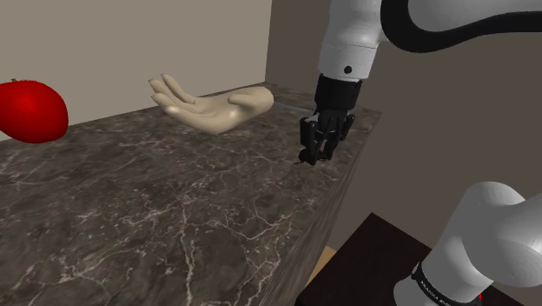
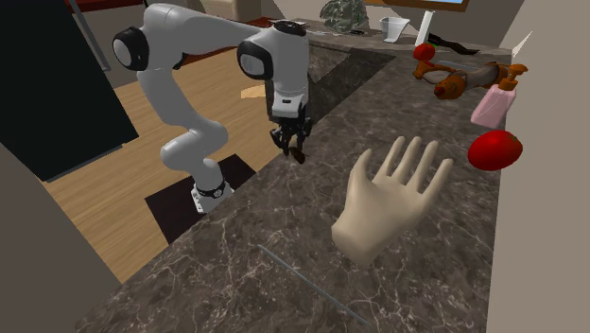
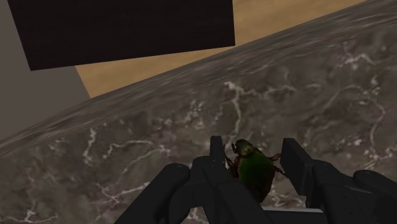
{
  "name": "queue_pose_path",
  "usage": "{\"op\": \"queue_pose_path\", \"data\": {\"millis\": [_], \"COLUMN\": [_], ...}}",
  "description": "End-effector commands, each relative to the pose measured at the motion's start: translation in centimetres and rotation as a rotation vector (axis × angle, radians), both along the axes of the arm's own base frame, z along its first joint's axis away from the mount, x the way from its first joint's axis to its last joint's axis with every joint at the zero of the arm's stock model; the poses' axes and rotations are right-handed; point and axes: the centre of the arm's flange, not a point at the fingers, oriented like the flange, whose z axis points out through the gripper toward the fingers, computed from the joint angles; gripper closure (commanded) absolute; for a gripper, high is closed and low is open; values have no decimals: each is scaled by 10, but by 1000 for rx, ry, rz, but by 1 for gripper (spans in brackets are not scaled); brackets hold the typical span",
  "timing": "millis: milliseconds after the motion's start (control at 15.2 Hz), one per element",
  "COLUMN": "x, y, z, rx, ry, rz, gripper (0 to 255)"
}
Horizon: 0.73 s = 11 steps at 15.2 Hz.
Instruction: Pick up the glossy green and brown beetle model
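Note:
The beetle model (image 3: 256,170) has a glossy green back, a brown head and thin brown legs. It sits between my two black fingers, with its legs reaching both pads, and my gripper (image 3: 254,151) is shut on it. In the shoulder view my gripper (image 1: 309,156) points down at the dark marble counter (image 1: 174,209), right by the counter's right edge, and a small dark bit of the beetle (image 1: 301,161) shows at the fingertips. The second exterior view shows my gripper (image 2: 295,154) low over the counter's near-left edge.
A beige model hand (image 1: 213,106) lies on the counter to the left of the gripper in the shoulder view. A red apple (image 1: 30,110) sits at the shoulder view's far left. Past the counter edge are wooden floor (image 3: 153,70) and the dark stand (image 1: 365,269). More clutter (image 2: 468,76) lies along the far wall.

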Motion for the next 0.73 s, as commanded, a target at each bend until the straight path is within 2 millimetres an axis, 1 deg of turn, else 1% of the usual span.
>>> {"op": "queue_pose_path", "data": {"millis": [0, 528, 660], "x": [1, 1, 1], "y": [0, 0, 0], "z": [11, 53, 54], "rx": [0, 0, 0], "ry": [0, 0, 0], "rz": [0, 0, 0], "gripper": [255, 255, 255]}}
